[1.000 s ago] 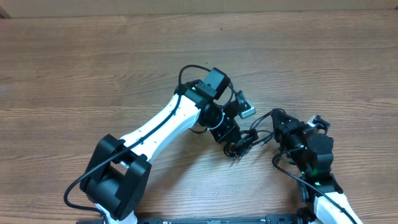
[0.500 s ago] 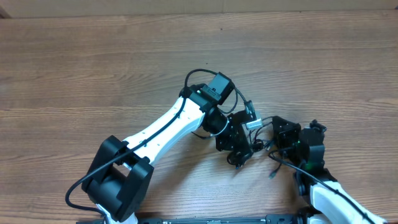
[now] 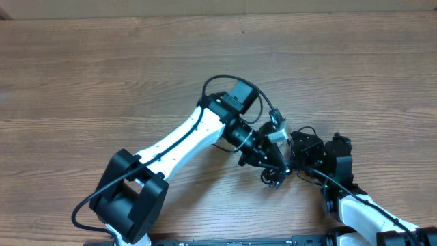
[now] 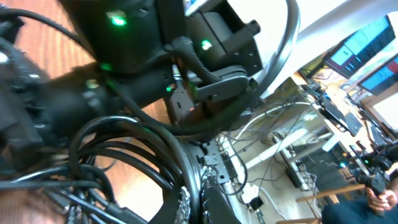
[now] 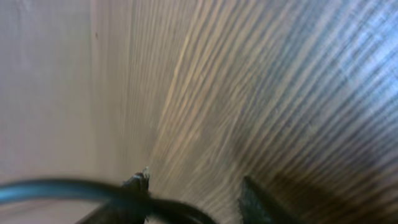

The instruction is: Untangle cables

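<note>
Right now the cables hang as a tight black knot above the bench, wedged between my two arms and bunched against the left pincer, whose grip I cannot tell because loops of cord fill its wrist camera. The right pincer is just beside the knot on its far side, tips looking spread, with one strand crossing them. I judge the next pull must go rightward, away from the left arm.
</note>
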`<state>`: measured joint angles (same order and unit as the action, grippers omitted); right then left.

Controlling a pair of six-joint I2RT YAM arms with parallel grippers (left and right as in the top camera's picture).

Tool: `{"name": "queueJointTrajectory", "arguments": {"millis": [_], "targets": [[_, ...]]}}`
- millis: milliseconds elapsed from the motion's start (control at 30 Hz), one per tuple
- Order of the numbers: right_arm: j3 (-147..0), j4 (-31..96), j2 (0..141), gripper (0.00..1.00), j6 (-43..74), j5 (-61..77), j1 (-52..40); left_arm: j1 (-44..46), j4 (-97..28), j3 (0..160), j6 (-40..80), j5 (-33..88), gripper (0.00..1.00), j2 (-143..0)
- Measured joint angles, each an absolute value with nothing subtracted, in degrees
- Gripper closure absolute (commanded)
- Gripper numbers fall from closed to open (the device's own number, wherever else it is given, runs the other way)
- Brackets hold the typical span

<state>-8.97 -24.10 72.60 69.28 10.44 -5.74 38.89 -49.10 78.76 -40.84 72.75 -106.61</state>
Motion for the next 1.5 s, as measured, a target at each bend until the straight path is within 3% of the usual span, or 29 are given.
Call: {"name": "queueJointTrajectory", "arguments": {"millis": [300, 700, 1167, 1500], "targets": [[-9.10, -21.08, 72.47, 0.21, 67.55, 11.60, -5.69, 29.98, -45.60, 78.76, -31.75, 70.70, 0.96, -106.61], [-9.41, -21.12, 72.25, 0.04, 67.26, 19.29, -5.69, 25.23, -38.68, 78.76, -11.31, 61.10, 0.96, -106.61], [-9.37, -23.90, 72.60, 0.03, 56.82, 30.50, -5.72, 25.23, -37.56, 78.76, 14.72, 45.06, 0.96, -106.61], [-9.37, -23.90, 72.60, 0.01, 53.01, 36.91, -5.72, 25.21, -30.13, 78.76, 13.67, 52.03, 0.96, -106.61]]}}
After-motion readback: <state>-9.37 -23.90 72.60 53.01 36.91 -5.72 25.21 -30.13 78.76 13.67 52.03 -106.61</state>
